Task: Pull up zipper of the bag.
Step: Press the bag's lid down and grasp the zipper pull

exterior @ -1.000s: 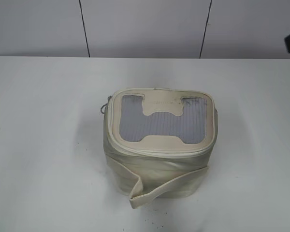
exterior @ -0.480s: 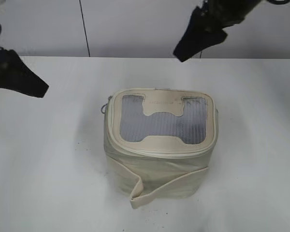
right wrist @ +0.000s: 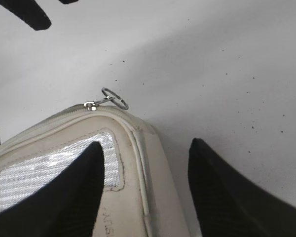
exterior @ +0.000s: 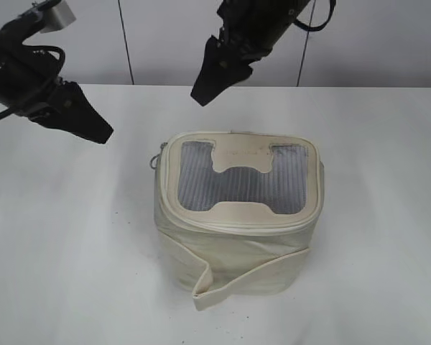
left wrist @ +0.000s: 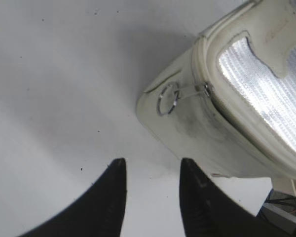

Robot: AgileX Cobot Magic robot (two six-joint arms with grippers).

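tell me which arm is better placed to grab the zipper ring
Probably left. The ring pull hangs on the bag's left corner, just ahead of the open left gripper. The right gripper hovers over the lid's back edge instead.

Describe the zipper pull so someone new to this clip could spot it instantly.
Start at the cream bag standing mid-table. Go to its top rim's rear left corner, nearest the left gripper. There hangs the zipper pull: the only bare silver metal ring, unlike the soft cream strap.
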